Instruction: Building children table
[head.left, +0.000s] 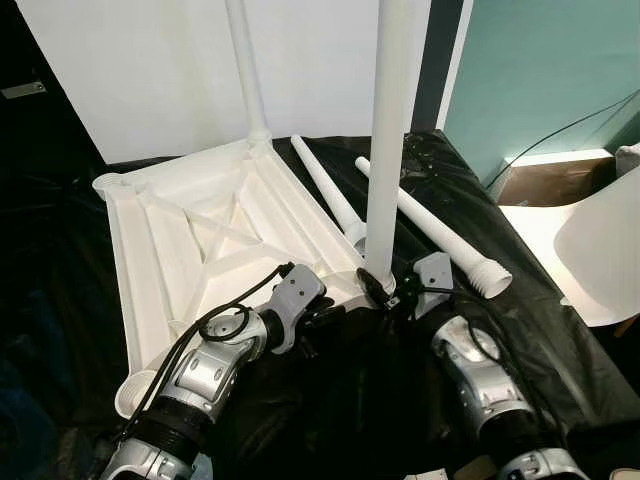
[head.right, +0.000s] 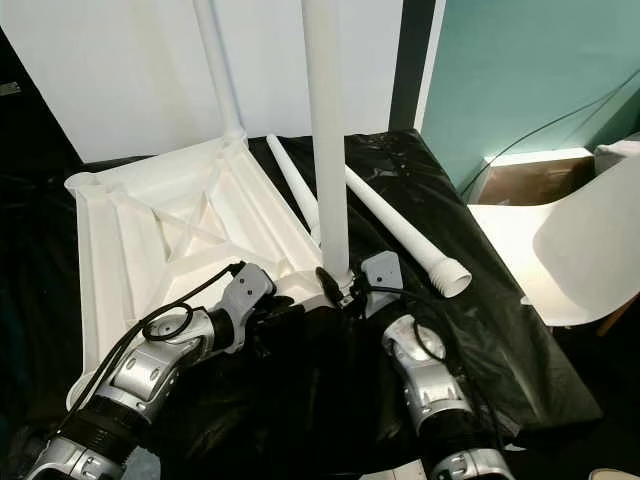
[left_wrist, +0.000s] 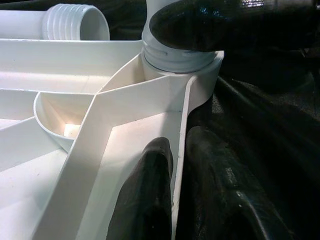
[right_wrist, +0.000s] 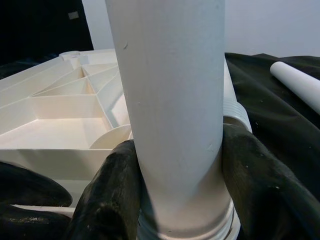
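White plastic tabletop (head.left: 190, 235) lies upside down on black sheeting (head.left: 480, 330), ribs up. Far corner already has a leg (head.left: 247, 70) upright in its socket. Near corner, by the robot: second leg (head.left: 388, 130) stands upright in its socket at the tabletop's edge, w/ black sheet directly beside that edge.

Right gripper (right_wrist: 180, 200) is clamped round this leg's base, one black finger (right_wrist: 107, 195) each side, just above the threaded collar. Left gripper (left_wrist: 175, 200) pinches the tabletop's rim wall close to the same corner: one finger (left_wrist: 145, 195) inside the tray, the other outside on the sheet side, narrow gap w/ the wall between.

Two loose legs (head.left: 435, 235) lie on the sheet just beyond the near corner, side by side, threaded ends toward the robot. Right of the sheet: white chair (head.left: 590, 250), well apart. Teal wall (head.left: 550, 70) behind it, white wall behind the tabletop.
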